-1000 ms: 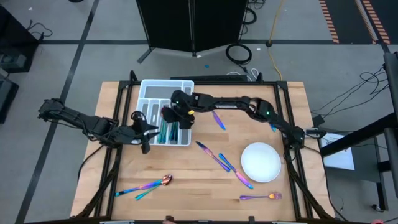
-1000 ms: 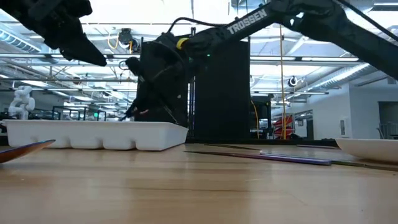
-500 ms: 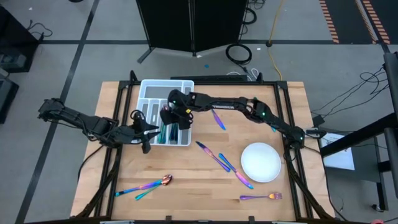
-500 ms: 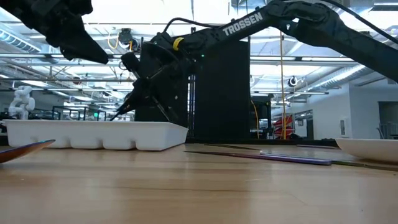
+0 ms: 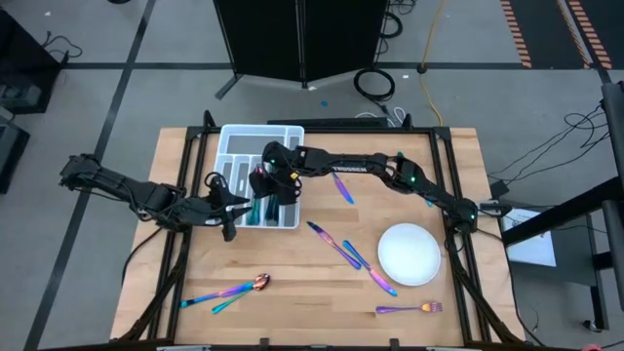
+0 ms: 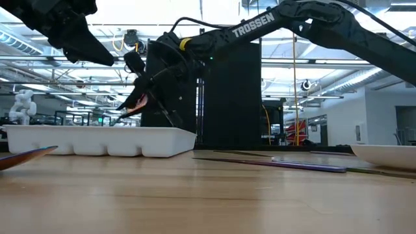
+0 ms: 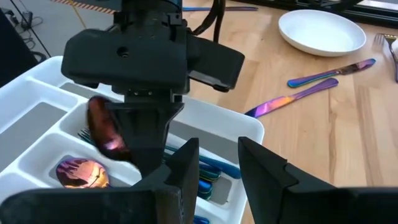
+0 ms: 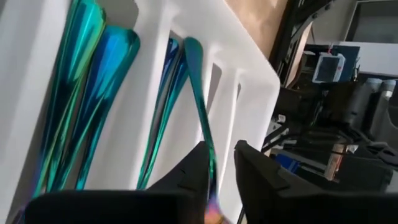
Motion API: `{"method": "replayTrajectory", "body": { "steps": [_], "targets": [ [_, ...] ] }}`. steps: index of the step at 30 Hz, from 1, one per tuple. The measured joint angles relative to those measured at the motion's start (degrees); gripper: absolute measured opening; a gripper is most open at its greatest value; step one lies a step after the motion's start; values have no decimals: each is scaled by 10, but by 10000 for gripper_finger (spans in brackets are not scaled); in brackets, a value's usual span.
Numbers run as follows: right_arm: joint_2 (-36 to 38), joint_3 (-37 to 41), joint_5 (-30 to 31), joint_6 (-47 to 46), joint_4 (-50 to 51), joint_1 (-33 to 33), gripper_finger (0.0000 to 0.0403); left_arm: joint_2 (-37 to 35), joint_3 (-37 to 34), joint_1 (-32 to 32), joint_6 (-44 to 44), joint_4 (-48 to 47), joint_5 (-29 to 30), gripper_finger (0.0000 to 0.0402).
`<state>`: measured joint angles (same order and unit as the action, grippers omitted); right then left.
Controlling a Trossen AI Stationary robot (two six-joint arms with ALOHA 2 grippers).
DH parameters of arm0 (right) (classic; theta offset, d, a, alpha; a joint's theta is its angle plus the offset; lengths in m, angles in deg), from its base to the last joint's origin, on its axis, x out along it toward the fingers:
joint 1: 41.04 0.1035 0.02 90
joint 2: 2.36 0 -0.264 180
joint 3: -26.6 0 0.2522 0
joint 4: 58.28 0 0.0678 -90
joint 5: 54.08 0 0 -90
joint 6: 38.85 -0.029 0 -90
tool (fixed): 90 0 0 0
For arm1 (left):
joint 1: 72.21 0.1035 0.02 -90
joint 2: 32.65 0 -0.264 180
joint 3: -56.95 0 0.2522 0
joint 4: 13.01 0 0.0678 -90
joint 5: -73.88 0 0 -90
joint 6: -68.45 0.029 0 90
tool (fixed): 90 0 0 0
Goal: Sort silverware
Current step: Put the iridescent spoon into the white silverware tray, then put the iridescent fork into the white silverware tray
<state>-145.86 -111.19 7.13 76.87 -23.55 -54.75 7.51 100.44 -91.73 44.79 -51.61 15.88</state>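
Right wrist view showed a slim teal-handled spoon [image 8: 200, 112] running between the right gripper's [image 8: 219, 163] two dark fingers, its handle tip reaching down into a slot of the white divided tray [image 8: 249, 74]; the jaws stood narrow around it, though whether they were clamped or had just let go could not be told. In the low view the spoon's pink bowl [image 6: 138, 102] hung tilted just above the tray's rim. In the left wrist view that bowl [image 7: 106, 127] hovered over a compartment where another spoon [image 7: 82, 173] already lay, with blue-handled pieces [image 7: 208, 173] in the next slot. From above, the right gripper [image 5: 265, 181] sat over the tray [image 5: 240, 136] at the far left of the table [image 5: 322, 292]. The left gripper [image 5: 234, 203] waited just beside the tray's left edge, its jaws partly apart and holding nothing. More silverware lay on the table: one piece [image 5: 341, 186] right of the tray, two knives [image 5: 336, 244] near the middle, two pieces [image 5: 226, 292] at the near left, and a fork [image 5: 409, 309] by the near right, below the round white plate [image 5: 409, 253].
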Motion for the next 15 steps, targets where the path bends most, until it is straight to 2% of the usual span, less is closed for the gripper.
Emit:
{"method": "replayTrajectory", "body": {
  "steps": [8,15],
  "targets": [
    [0,0,3,3,-1,0,111,0,0,0,0,0,-1,114],
    [0,0,22,-14,-1,0,121,0,0,0,0,0,-2,114]
  ]
}}
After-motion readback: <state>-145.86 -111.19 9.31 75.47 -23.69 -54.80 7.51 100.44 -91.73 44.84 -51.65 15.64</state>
